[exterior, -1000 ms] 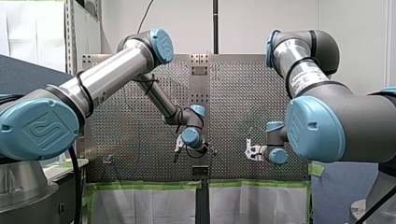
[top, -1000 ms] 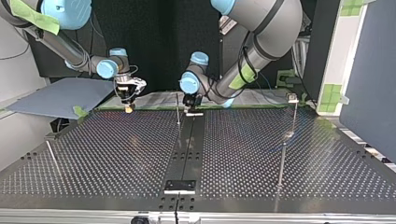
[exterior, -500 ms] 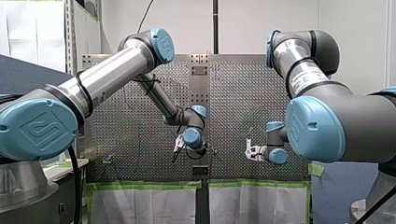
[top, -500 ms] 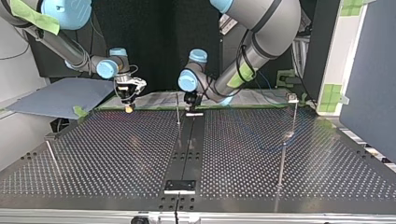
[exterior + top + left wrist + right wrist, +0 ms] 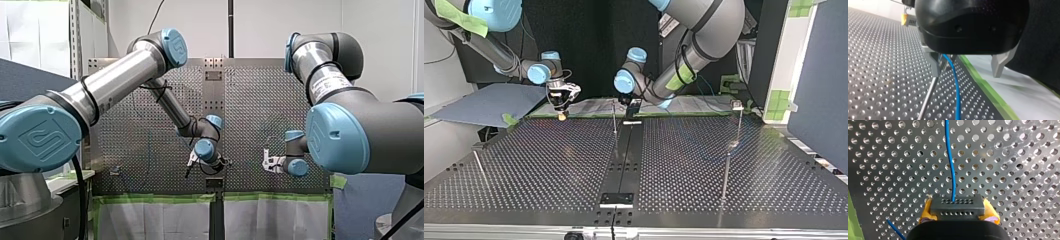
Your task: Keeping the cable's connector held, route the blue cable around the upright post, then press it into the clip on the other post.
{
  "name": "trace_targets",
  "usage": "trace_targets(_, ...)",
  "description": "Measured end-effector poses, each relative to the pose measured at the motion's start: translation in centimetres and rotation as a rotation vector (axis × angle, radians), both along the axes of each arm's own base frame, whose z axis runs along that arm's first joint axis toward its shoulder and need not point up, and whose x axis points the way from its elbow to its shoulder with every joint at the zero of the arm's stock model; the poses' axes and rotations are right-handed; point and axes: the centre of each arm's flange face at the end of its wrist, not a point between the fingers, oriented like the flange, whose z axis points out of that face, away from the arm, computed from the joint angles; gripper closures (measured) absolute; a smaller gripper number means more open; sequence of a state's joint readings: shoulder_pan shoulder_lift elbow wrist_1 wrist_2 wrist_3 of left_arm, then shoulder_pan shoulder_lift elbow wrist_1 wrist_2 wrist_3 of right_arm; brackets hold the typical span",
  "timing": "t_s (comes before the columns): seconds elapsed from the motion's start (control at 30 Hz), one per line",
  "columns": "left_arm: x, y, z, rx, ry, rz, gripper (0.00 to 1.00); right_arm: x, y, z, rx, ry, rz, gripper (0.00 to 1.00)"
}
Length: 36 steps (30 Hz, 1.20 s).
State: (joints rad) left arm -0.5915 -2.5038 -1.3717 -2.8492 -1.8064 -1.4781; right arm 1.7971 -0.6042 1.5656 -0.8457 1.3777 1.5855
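Threading through my left pincer (image 5: pixel 966 75), blue cable (image 5: pixel 955 87)

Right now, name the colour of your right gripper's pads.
Yellow pads, clamping the connector; right wrist view shows best.

Front view behind, level; top view opposite, high; both share table (image 5: pixel 549 165); wrist views close-up.

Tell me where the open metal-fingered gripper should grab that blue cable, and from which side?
Probably the blue cable where it runs between the open fingers of my left gripper, closing across it from both sides: it is thin and lies lengthways; its connector is clamped in my right gripper.
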Motion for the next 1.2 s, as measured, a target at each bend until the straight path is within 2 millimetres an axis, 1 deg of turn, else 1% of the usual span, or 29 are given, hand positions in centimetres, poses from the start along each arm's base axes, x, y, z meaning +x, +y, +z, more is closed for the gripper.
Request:
trace_targets(0.33, -2.0, -0.1, 0.6, -0.021, -0.017, -0.023, 0.0, 0.0, 0.0, 0.0, 0.0, 0.001, 0.0, 1.0)
trace_targets(0.47, -3.2, -0.3, 0.2, -0.023, -0.016, -0.039, 0.0, 0.0, 0.0, 0.0, 0.0, 0.001, 0.0, 1.0)
trace_targets(0.63, -4.2, -0.9, 0.0, -0.023, -0.015, -0.054, 0.0, 0.0, 0.0, 0.0, 0.002, 0.0, 0.0, 1.0)
trace_targets(0.83, -4.5, -1.3, 0.0, -0.03, -0.019, -0.058, 0.0, 0.0, 0.0, 0.0, 0.002, 0.0, 0.0, 1.0)
trace_targets(1.2, -4.2, -1.5, 0.2, -0.066, -0.043, -0.039, 0.0, 0.0, 0.0, 0.0, 0.003, 0.0, 0.0, 1.0)
